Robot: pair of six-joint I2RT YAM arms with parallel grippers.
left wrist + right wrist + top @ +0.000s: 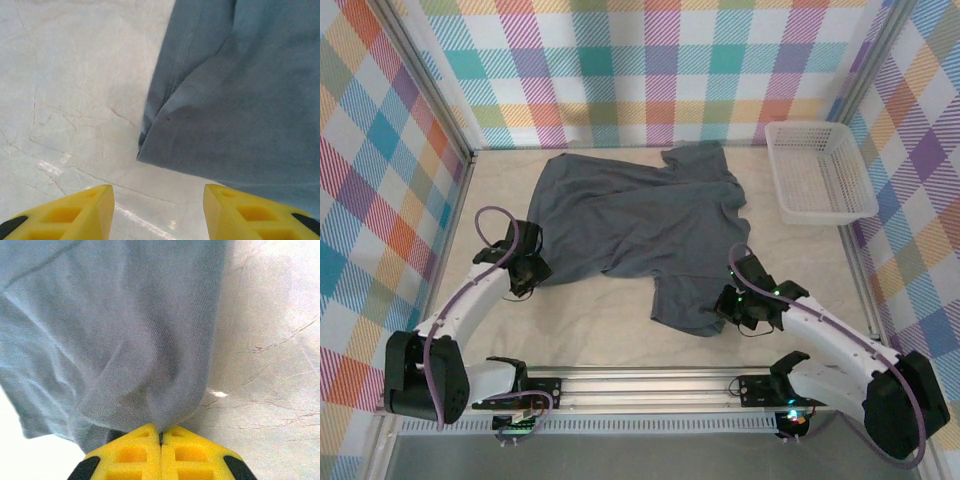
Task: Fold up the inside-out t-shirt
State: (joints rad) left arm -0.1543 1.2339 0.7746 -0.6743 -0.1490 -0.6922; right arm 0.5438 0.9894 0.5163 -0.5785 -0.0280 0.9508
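A: Where's the left gripper (157,192)?
B: Near left, its fingers apart over bare worktop (65,100), with a corner of the shirt (640,215) just ahead.
A: And the shirt?
B: Spread crumpled mid-worktop, one flap reaching near.
A: The right gripper (161,432)?
B: Clamped together on that flap's near hem. A basket (820,170) sits far right, apart from the shirt.

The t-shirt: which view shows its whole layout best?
Top external: the whole t-shirt lies spread on the table. Left wrist shows one hem corner; right wrist shows a bunched edge pinched in the shut right gripper.
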